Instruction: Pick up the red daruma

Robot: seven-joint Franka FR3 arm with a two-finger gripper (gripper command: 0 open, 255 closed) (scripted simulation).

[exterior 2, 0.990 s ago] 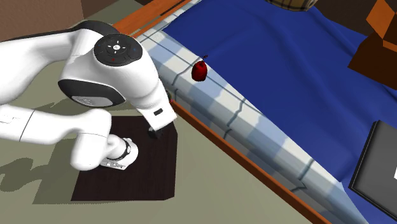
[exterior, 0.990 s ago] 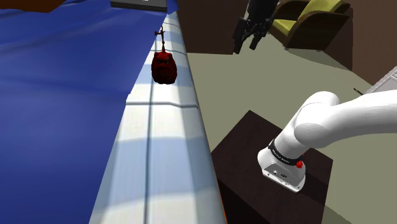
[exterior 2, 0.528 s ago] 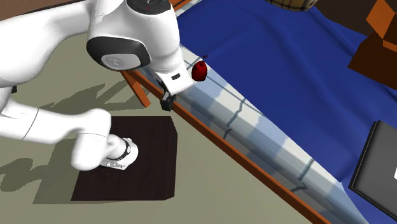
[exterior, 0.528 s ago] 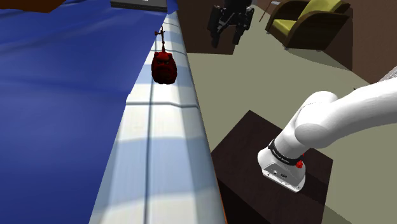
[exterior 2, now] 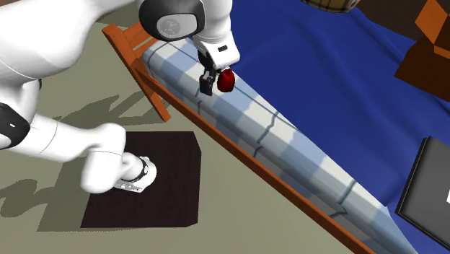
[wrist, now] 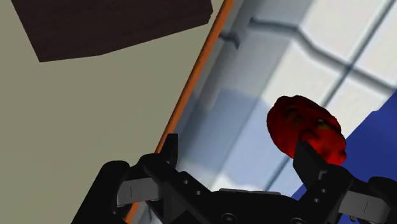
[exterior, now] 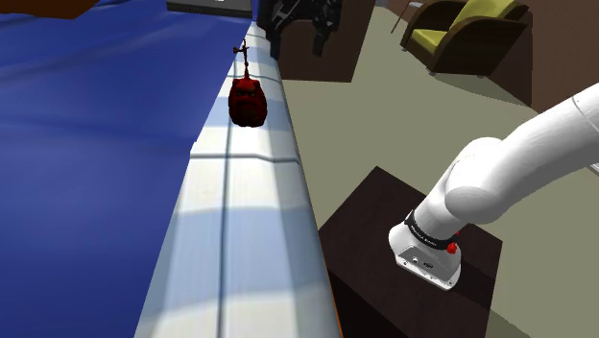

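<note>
the franka arm [exterior: 523,158] in glossy white, its links thick, rounded tubes that swell at each joint. a round dark grey cap [exterior 2: 177,22] covers one joint, and a dark band [exterior 2: 10,124] splits the white shell at another. the base collar [exterior: 422,233] wears a black ring with tiny white lettering (too small to read), with a red dot [exterior: 451,248] beside it and, below, a pale foot [exterior: 429,263] pricked with small dark holes. a little black rectangle [exterior 2: 220,50] marks the white wrist flange. the pincer [wrist: 238,149] is mostly black and blocky, its two fingers [wrist: 169,147] squared at the tips.
</note>
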